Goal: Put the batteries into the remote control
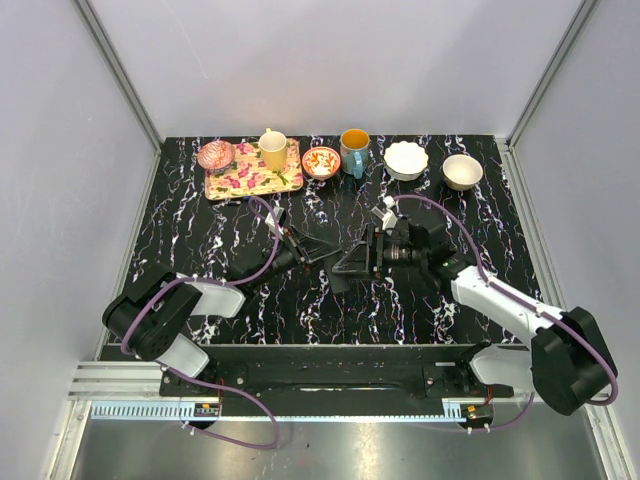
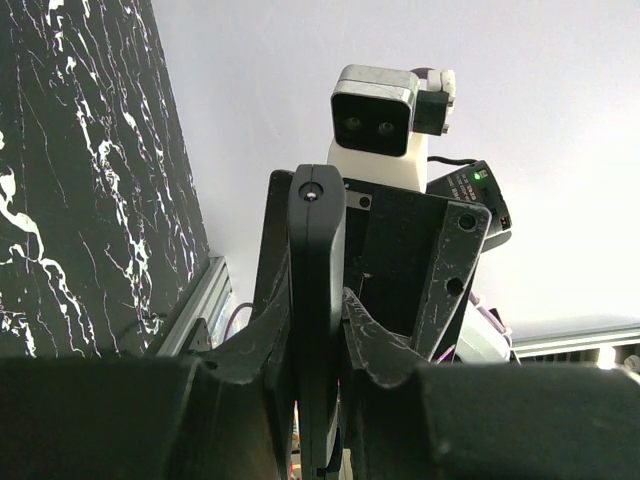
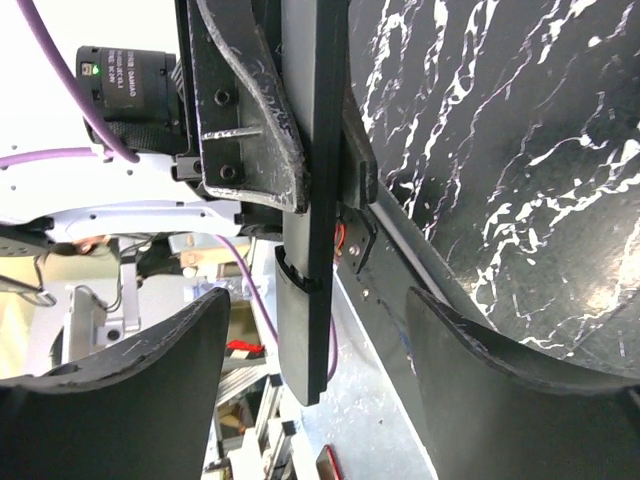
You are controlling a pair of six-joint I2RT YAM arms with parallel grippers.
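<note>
Black plastic remote control (image 3: 305, 335), slim flat bar

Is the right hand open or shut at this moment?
Open. The right hand has its fingers apart in its wrist view, with gaps on both sides of the remote control.

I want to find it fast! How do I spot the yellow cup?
Look to the far edge of the black marbled table, where a row of dishes stands; at its left end lies a flowered tray. The yellow cup stands on the tray's right side, a pink bowl at its left. It is the row's only plain yellow, tall thing.
</note>
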